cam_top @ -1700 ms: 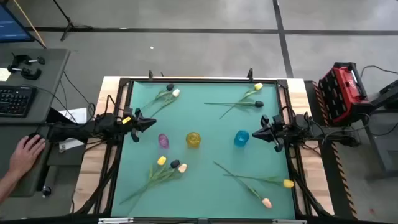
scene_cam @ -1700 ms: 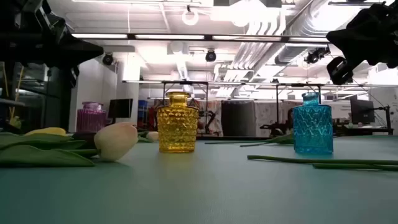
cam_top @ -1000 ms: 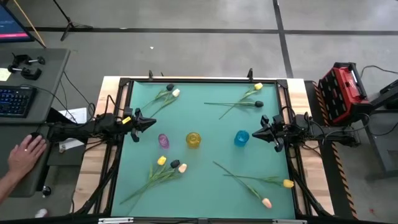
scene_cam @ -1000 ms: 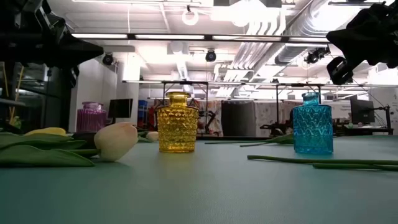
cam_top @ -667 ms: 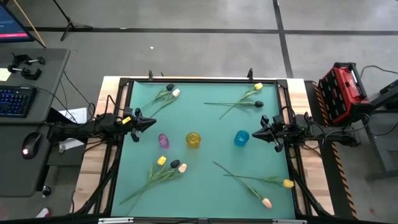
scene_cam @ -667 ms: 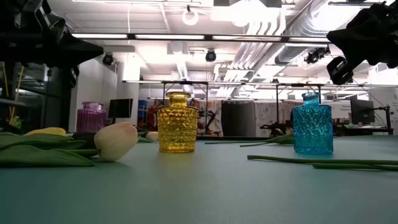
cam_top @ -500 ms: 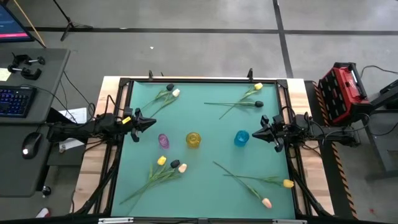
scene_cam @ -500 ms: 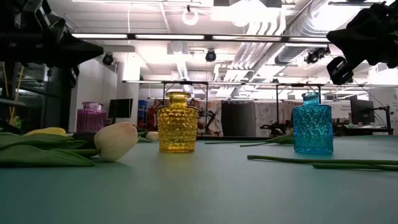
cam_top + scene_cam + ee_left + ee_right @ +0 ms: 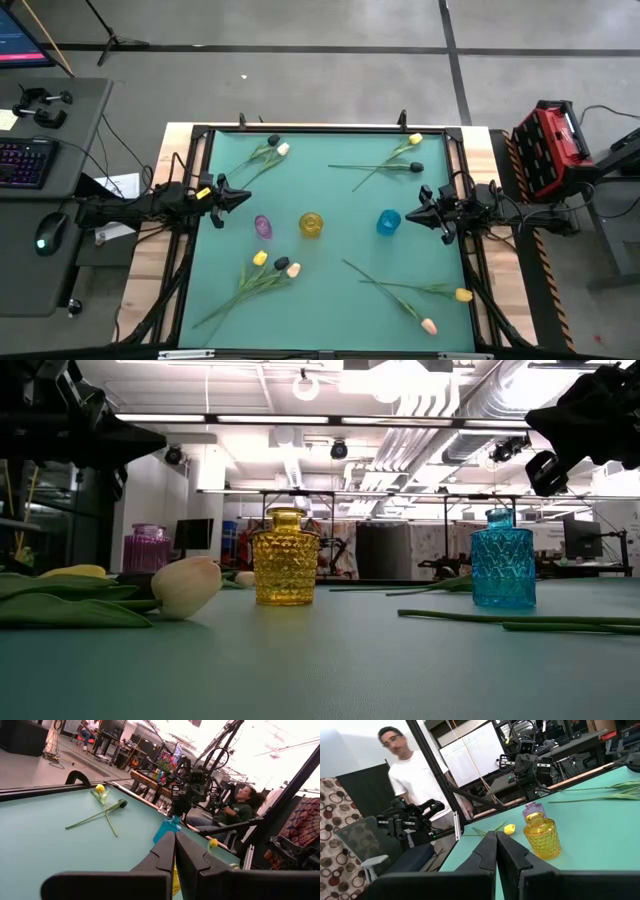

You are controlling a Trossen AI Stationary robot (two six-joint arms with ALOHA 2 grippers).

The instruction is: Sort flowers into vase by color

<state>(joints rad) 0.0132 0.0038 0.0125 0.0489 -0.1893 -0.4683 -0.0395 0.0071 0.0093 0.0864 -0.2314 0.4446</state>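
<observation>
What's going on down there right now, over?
Left gripper and right gripper shut, empty, parked at table sides. Flowers all lying on the mat; purple, yellow, blue vases empty. Nothing in the way.

Three vases stand on the tabletop [image 9: 330, 290]: purple vase [image 9: 262, 227], yellow vase [image 9: 311, 224], blue vase [image 9: 389, 222]. Nine flowers [image 9: 266, 280] lie around them.

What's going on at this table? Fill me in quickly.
Nothing is being handled at this moment. The left gripper and the right gripper hover shut at opposite edges of the green table, holding nothing. Three small vases stand in a row mid-table: purple vase, yellow vase, blue vase. All the flowers lie loose in clusters near the corners, none in a vase yet.
</observation>
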